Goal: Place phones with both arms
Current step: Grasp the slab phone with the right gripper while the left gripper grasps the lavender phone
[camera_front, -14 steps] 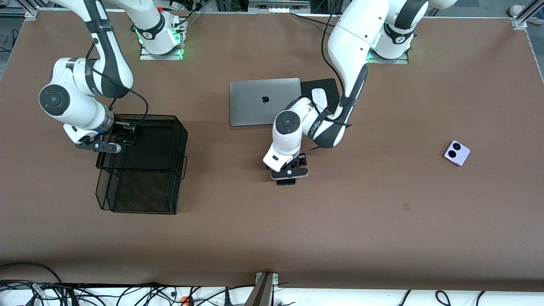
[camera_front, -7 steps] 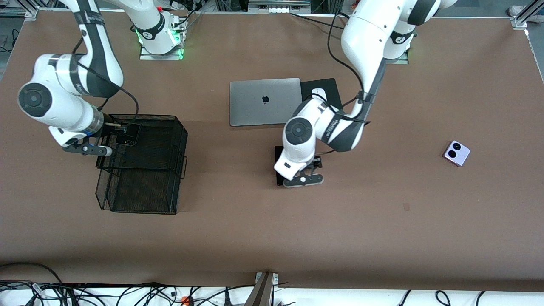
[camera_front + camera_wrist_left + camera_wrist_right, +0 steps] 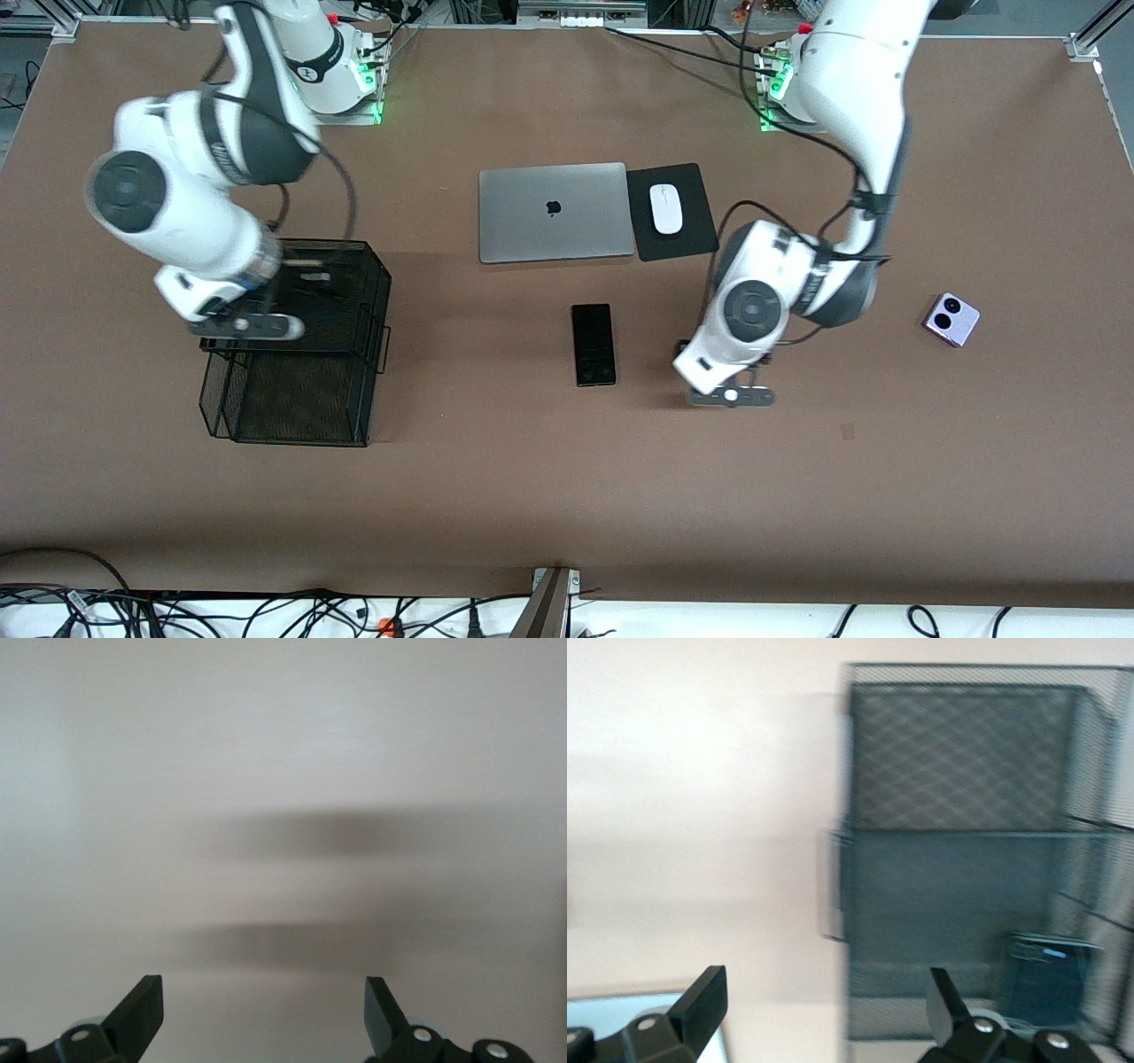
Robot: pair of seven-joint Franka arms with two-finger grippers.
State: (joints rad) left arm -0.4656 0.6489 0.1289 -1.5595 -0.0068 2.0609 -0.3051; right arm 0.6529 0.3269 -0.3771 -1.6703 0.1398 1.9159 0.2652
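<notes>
Phones are spread along the table (image 3: 532, 496), and the closed silver laptop (image 3: 552, 212) serves as the landmark. Toward the right arm's end from the laptop, and nearer the front camera, stands a black wire basket (image 3: 301, 341) with an upper and a lower tier. The right gripper (image 3: 244, 326) hangs over the upper tier with its fingers (image 3: 700, 1005) spread wide and nothing between them. The right wrist view shows a small dark phone (image 3: 1046, 985) lying inside the basket's upper tier, by a corner.

Straight in front of the laptop, nearer the front camera, the long black phone (image 3: 594, 344) lies flat on the bare table, with no gripper touching it. Beside the laptop, toward the left arm's end, a white mouse (image 3: 666, 208) sits on a black pad (image 3: 671, 211).

Farther toward the left arm's end, the left gripper (image 3: 732, 396) is over bare table, well apart from the long phone. Its fingers (image 3: 142, 1014) stand wide open and empty. The lilac phone (image 3: 951, 319), with its two round lenses up, lies alone on the table well toward the left arm's end from the laptop.
</notes>
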